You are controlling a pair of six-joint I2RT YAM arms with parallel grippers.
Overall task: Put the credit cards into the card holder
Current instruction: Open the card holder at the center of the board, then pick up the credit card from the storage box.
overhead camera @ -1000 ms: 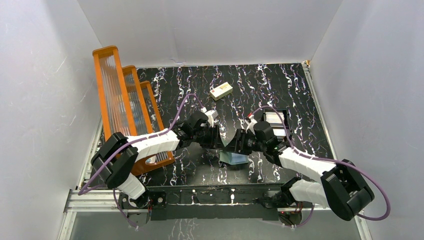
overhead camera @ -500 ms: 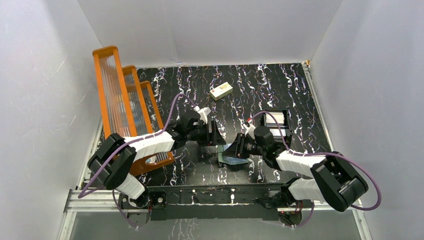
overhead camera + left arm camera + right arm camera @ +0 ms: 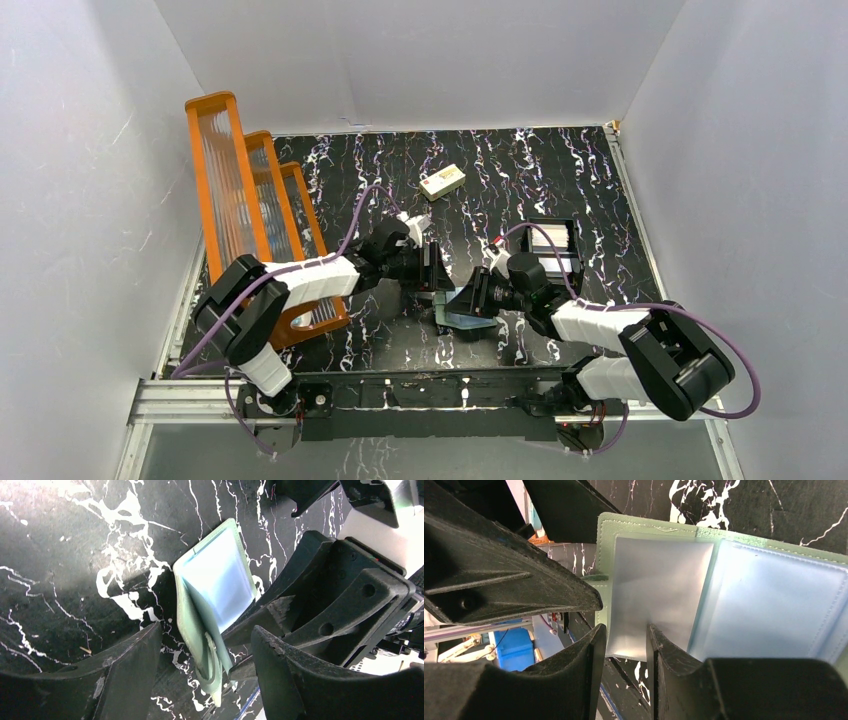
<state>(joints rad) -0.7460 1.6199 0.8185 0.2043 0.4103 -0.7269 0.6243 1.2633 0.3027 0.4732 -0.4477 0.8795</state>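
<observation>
The card holder (image 3: pixel 220 580) lies open on the black marbled table, grey-green with pale blue lining (image 3: pixel 774 605); the top view shows it (image 3: pixel 468 320) between both arms. My left gripper (image 3: pixel 206 629) is open and straddles the holder's raised folded edge, with a gap on either side. The right gripper (image 3: pixel 626 627) is open only narrowly. One of its fingertips (image 3: pixel 659 645) rests on a pale grey credit card (image 3: pixel 659 590) lying over the holder's left half, with nothing clamped. More whitish credit cards (image 3: pixel 552 238) sit in the black tray.
The black tray (image 3: pixel 575 262) stands just behind the right forearm. A cream block (image 3: pixel 442 181) lies farther back at mid-table. An orange stepped rack (image 3: pixel 240 190) fills the left side. White walls enclose the table.
The left gripper has opened. The right gripper has dropped lower onto the holder and narrowed its jaws.
</observation>
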